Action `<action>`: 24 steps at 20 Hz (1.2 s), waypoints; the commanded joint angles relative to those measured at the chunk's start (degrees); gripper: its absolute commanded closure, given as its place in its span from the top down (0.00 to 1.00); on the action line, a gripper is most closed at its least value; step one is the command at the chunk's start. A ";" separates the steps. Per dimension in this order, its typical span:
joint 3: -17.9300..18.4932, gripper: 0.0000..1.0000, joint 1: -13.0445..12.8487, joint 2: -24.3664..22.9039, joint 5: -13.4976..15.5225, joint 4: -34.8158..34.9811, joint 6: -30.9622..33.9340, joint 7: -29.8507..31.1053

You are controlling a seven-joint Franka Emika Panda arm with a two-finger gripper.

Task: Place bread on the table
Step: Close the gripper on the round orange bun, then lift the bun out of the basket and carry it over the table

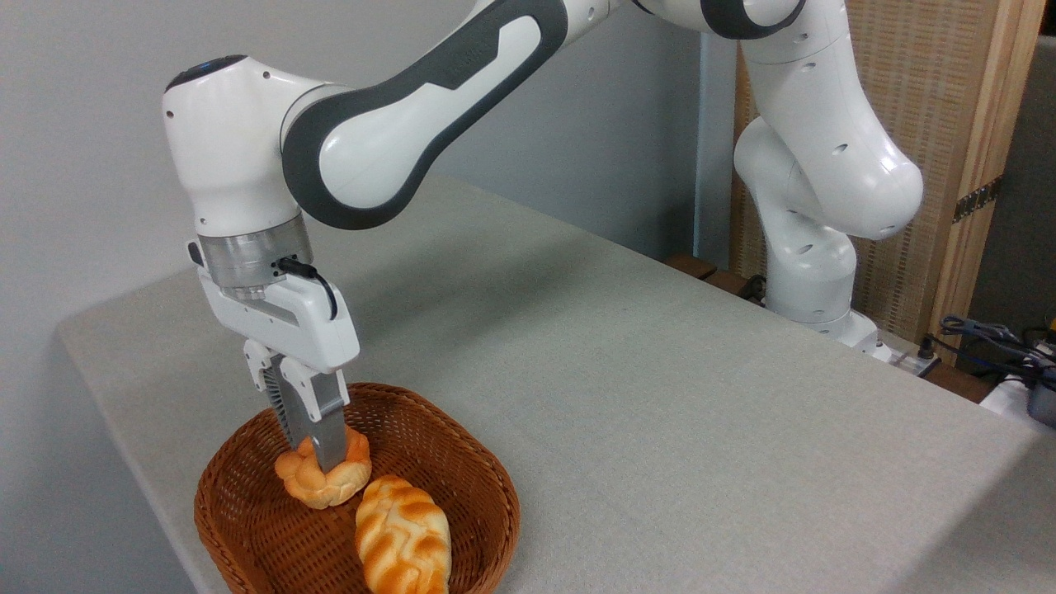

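The bread, a small round orange-golden bun with a lumpy top, is inside the brown wicker basket at the lower left. My gripper points straight down into the basket with its fingers around the bun's sides, still closing on it. The near finger covers the bun's middle. I cannot tell whether the bun rests on the basket floor or is slightly lifted. The table, covered in light grey-beige fabric, stretches to the right of and behind the basket.
A longer braided loaf with pale stripes lies in the basket just right of the bun, nearly touching it. The robot base stands at the table's far right edge. Cables lie beyond it.
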State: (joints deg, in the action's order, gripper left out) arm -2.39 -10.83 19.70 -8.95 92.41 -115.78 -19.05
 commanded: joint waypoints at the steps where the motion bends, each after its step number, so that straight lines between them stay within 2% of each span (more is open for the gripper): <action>1: 0.28 0.12 -0.16 -0.36 -0.80 -0.12 -1.02 0.50; 4: 0.89 0.09 0.28 -2.11 0.16 -0.56 0.03 0.85; 6: 1.15 0.09 0.81 -3.00 2.26 -1.61 3.00 0.77; 8: 2.90 0.09 1.34 -3.44 3.85 -4.51 7.56 0.42; 9: 3.35 0.10 1.34 -3.88 4.55 -5.30 9.68 -0.45; 11: 4.41 0.11 1.42 -7.82 6.74 -4.61 11.62 -4.92; 13: 4.41 0.12 2.73 -13.43 7.81 0.02 13.82 -10.19; 16: 4.41 0.24 2.83 -21.18 7.99 8.90 14.27 -16.53; 18: 3.71 0.24 1.96 -23.82 7.99 13.13 14.27 -16.72; 20: 3.27 0.24 0.03 -25.93 7.81 17.34 14.10 -16.72; 21: 3.27 0.26 -1.03 -26.81 7.72 19.28 13.66 -16.72; 22: 2.92 0.34 -1.56 -27.43 7.72 20.69 13.22 -16.72; 23: 2.83 0.37 -1.83 -27.61 7.64 21.66 13.13 -16.72; 24: 2.48 0.37 -2.18 -27.61 7.64 22.45 12.78 -16.72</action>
State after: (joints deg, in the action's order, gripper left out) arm 0.22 -11.68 -5.53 -1.78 110.05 -100.92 -34.99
